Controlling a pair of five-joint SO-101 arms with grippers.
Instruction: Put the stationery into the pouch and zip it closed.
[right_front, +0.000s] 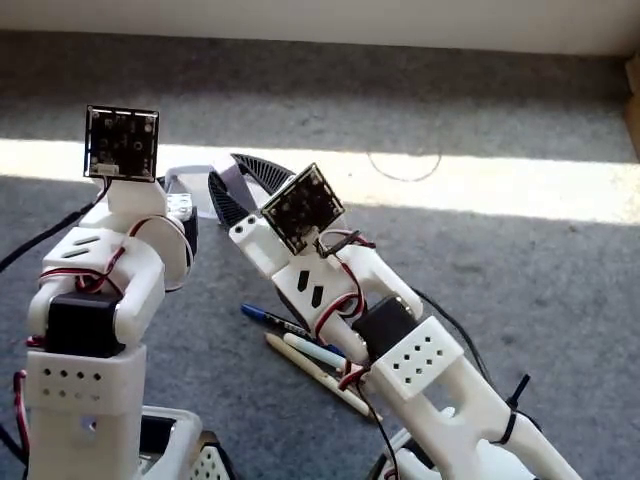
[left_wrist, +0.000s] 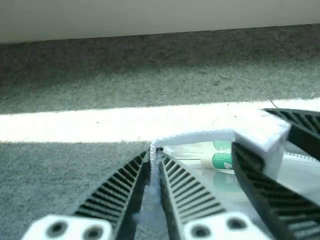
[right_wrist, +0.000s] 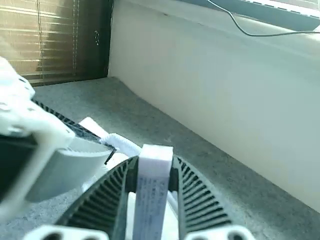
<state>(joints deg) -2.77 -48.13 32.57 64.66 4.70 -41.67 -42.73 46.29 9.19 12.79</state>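
The clear pouch (left_wrist: 220, 177) with a white zipper rim (left_wrist: 195, 136) lies on the grey carpet, and a white and green item (left_wrist: 216, 159) is inside it. My left gripper (left_wrist: 154, 159) is shut on the pouch's rim. My right gripper (right_wrist: 152, 162) is shut on a white eraser block (right_wrist: 150, 192) and holds it just over the pouch mouth, as the eraser (left_wrist: 262, 135) also shows in the left wrist view. In the high view the pouch (right_front: 185, 185) lies between the two grippers. A blue pen (right_front: 268, 320), a white pen (right_front: 315, 352) and a beige pencil (right_front: 312, 372) lie beside the right arm.
A bright band of sunlight (right_front: 500, 185) crosses the carpet, with a thin cable (right_front: 400, 170) lying in it. A pale wall (right_wrist: 225, 90) runs along the far side. Open carpet stretches to the right of the arms.
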